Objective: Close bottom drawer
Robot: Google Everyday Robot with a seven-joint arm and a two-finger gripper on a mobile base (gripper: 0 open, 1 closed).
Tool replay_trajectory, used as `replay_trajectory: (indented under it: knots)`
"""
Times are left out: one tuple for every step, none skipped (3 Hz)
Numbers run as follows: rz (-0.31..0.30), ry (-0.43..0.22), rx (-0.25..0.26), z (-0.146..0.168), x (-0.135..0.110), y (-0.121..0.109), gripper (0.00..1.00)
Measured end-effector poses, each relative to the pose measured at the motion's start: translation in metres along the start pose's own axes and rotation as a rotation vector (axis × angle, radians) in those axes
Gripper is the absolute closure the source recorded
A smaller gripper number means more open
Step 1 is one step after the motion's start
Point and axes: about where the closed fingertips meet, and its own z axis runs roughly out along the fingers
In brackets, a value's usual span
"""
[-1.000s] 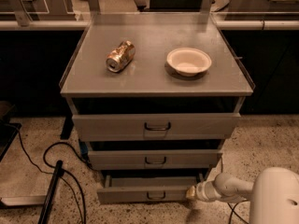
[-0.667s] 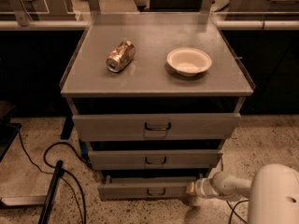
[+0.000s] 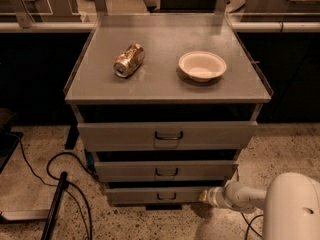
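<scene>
We see the gripper (image 3: pixel 206 196) low on the right, against the right end of the bottom drawer (image 3: pixel 135 196) (clenched or released, we cannot tell). The drawer sits lowest of three in the cabinet (image 3: pixel 165 91), whose top bears a can (image 3: pixel 129 60) and a bowl (image 3: pixel 202 65).

My white moulded arm (image 3: pixel 250 198): casing smooth.
Its bulky rounded white shell (image 3: pixel 295 209) narrows to a ringed cylindrical wrist (image 3: pixel 227 196); my pale gripper (image 3: pixel 205 196) sits low, right of centre.
</scene>
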Motion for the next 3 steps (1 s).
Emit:
replay_trajectory:
  knots:
    - [0.012, 0.0, 0.007, 0.008, -0.004, 0.004, 1.0]
    - [0.031, -0.026, 0.02, 0.018, -0.019, 0.01, 1.0]
    - [0.031, -0.026, 0.02, 0.018, -0.019, 0.01, 1.0]
